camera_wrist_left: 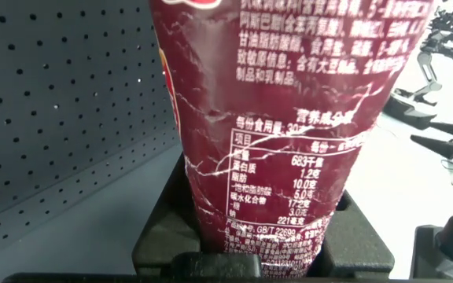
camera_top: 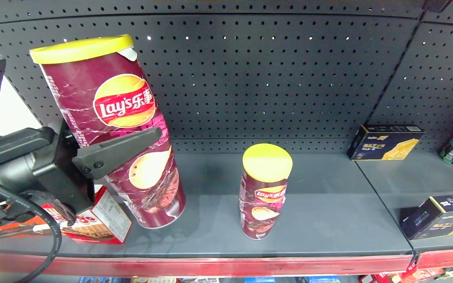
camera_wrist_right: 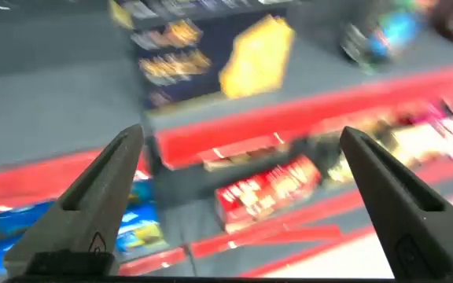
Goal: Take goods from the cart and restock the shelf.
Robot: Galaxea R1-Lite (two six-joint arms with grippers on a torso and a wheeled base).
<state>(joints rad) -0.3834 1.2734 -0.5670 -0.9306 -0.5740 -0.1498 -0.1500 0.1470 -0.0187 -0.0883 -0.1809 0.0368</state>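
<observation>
Over the shelf (camera_top: 328, 220), tilted chip can (camera_top: 112, 118) tight in left gripper (camera_top: 134, 137); right gripper (camera_wrist_right: 242, 135) wide open.

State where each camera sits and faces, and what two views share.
Head view: on the head, facing forward and down at the shelf; left arm and left jaws show.
Left wrist view: on the left wrist, facing the held chip can; left jaws' base shows.
Right wrist view: on the right wrist, facing the red shelf edge; open right jaws show.
Shared: head and left wrist views both show the held chip can.
</observation>
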